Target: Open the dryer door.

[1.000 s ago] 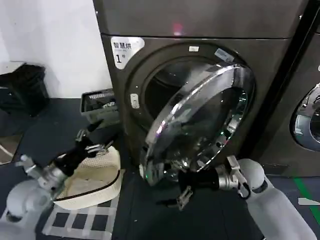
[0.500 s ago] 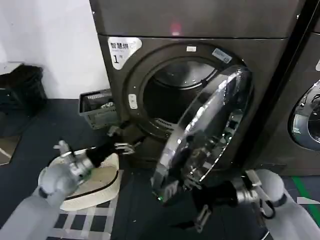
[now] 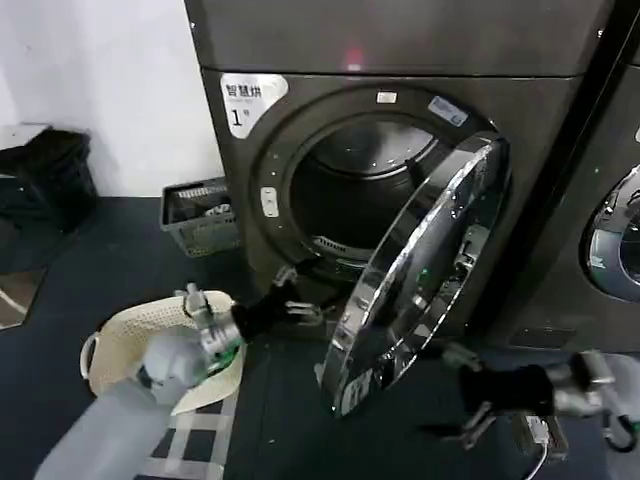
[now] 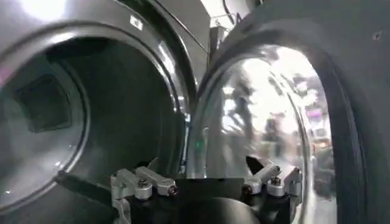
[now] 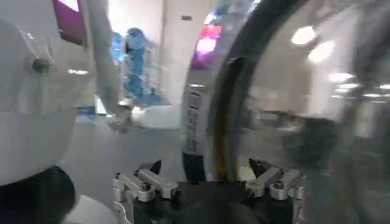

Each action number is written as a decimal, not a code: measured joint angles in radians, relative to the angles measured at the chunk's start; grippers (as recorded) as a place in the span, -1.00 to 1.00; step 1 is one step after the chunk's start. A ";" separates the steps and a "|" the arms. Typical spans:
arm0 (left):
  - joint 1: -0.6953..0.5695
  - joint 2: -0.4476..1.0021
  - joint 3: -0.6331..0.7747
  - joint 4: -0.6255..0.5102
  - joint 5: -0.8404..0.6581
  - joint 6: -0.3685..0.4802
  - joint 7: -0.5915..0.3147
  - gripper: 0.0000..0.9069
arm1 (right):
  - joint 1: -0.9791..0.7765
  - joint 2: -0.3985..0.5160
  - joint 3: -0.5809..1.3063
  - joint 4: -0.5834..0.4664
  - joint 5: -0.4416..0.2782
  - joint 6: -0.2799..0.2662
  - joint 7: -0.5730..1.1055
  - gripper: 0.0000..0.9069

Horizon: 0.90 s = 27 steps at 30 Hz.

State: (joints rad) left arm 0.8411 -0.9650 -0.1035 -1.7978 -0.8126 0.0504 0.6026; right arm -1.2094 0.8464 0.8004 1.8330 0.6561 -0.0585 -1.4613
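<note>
The dryer door is standing well ajar, swung out on its right-hand hinge in front of the dryer, baring the drum opening. The left end effector is reaching toward the door's lower edge, fingers released. The right end effector is hovering low beside the door, released too. A cream basket and a grey crate are sitting on the floor at left.
</note>
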 joint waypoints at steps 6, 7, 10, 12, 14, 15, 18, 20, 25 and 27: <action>-0.044 -0.030 0.065 0.013 0.009 0.000 0.005 1.00 | -0.020 -0.007 0.154 -0.060 -0.071 0.026 0.000 1.00; -0.049 -0.032 0.078 0.013 0.009 0.000 0.006 1.00 | -0.024 -0.008 0.183 -0.071 -0.071 0.026 0.000 1.00; -0.063 -0.032 0.116 0.014 0.019 -0.008 0.018 1.00 | -0.039 -0.012 0.280 -0.105 -0.060 0.025 0.000 1.00; -0.075 -0.032 0.141 0.015 0.021 -0.013 0.030 1.00 | -0.053 -0.010 0.356 -0.128 -0.045 0.020 0.003 1.00; -0.087 -0.039 0.163 0.017 0.021 -0.017 0.037 1.00 | -0.069 -0.005 0.440 -0.150 -0.036 0.019 0.020 1.00; -0.092 -0.041 0.173 0.019 0.021 -0.019 0.039 1.00 | -0.080 -0.001 0.487 -0.162 -0.030 0.019 0.033 1.00; -0.108 -0.048 0.202 0.021 0.020 -0.023 0.046 1.00 | -0.112 0.013 0.614 -0.191 -0.021 0.013 0.074 1.00; -0.118 -0.056 0.219 0.025 0.022 -0.027 0.049 1.00 | -0.137 0.026 0.689 -0.196 -0.017 -0.018 0.121 1.00; -0.144 -0.079 0.271 0.027 0.032 -0.030 0.042 1.00 | -0.211 0.066 0.840 -0.182 0.041 -0.046 0.374 1.00; -0.155 -0.093 0.295 0.030 0.036 -0.032 0.039 1.00 | -0.240 0.083 0.884 -0.183 0.063 0.010 0.516 1.00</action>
State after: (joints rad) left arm 0.6860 -1.0578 0.1917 -1.7682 -0.7762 0.0186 0.6413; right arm -1.4497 0.9293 1.6848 1.6503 0.7190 -0.0489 -0.9452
